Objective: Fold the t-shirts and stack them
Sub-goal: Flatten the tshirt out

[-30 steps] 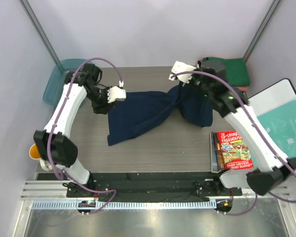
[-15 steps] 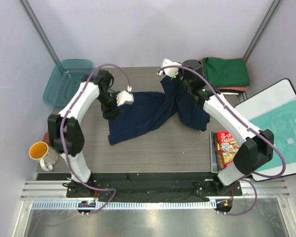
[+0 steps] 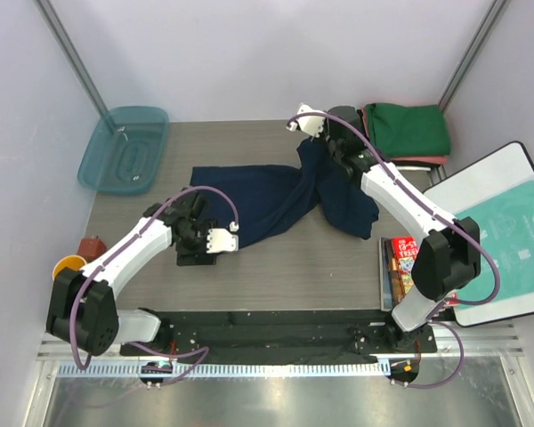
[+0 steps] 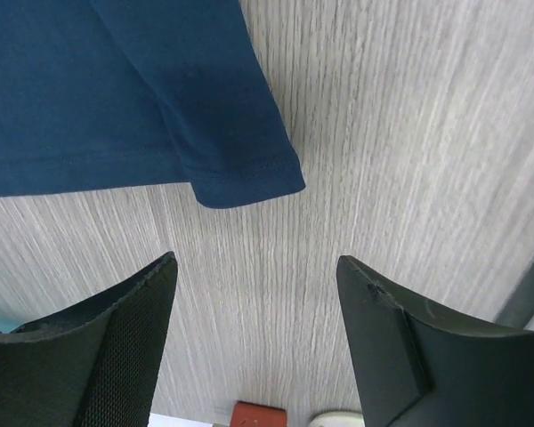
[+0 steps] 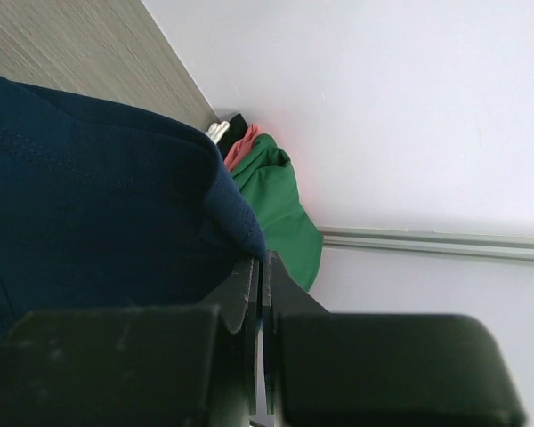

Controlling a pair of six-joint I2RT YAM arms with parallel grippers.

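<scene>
The dark navy t-shirt [image 3: 267,200] lies rumpled across the middle of the table. My right gripper [image 3: 319,147] is shut on a fold of it [image 5: 116,205] and holds that part raised near the back. The jaws [image 5: 260,256] pinch the cloth edge. My left gripper [image 3: 196,256] is open and empty, low over bare table just off the shirt's near left corner [image 4: 240,182]. The left gripper's tips [image 4: 258,258] stand apart from that hem. A folded green shirt [image 3: 408,129] tops a stack at the back right with a salmon-red one [image 3: 424,162] beneath; both show in the right wrist view [image 5: 280,200].
A teal plastic tray [image 3: 125,149] sits at the back left. A yellow-lined mug [image 3: 64,265] and a small red-brown block [image 3: 93,245] stand at the left edge. A red book [image 3: 409,267] and a white board with a teal-printed bag [image 3: 507,236] lie on the right.
My left gripper has swung from above the shirt's left part toward the near side, now open. The shirt's left part still lies flat. My right gripper has held its grip and shifted slightly.
</scene>
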